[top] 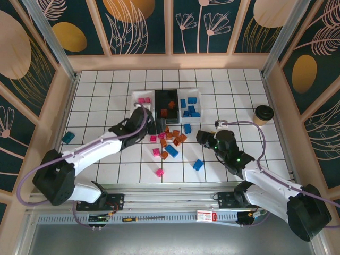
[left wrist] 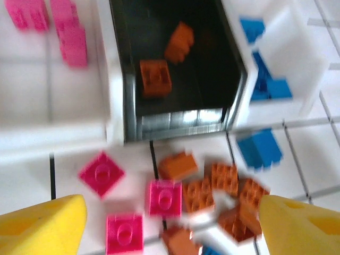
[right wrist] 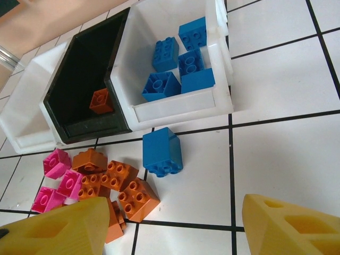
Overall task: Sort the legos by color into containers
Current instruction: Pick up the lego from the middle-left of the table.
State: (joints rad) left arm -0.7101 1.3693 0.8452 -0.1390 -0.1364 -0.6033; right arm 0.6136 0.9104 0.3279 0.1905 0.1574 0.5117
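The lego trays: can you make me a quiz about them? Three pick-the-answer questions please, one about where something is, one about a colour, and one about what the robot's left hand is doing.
1. Where is the black rectangular plastic tray?
A. between the two white plastic trays
B. left of both white trays
C. right of both white trays

2. What colour are the small plastic bricks in the right-hand white tray?
A. pink
B. blue
C. orange

3. How is the left gripper?
A. shut on a pink brick
B. shut on a blue brick
C. open, holding nothing

Answers: 1 A, a white tray sits on each side of it; 2 B, every brick inside is blue; 3 C, its yellow fingers stand wide apart with nothing gripped between them.
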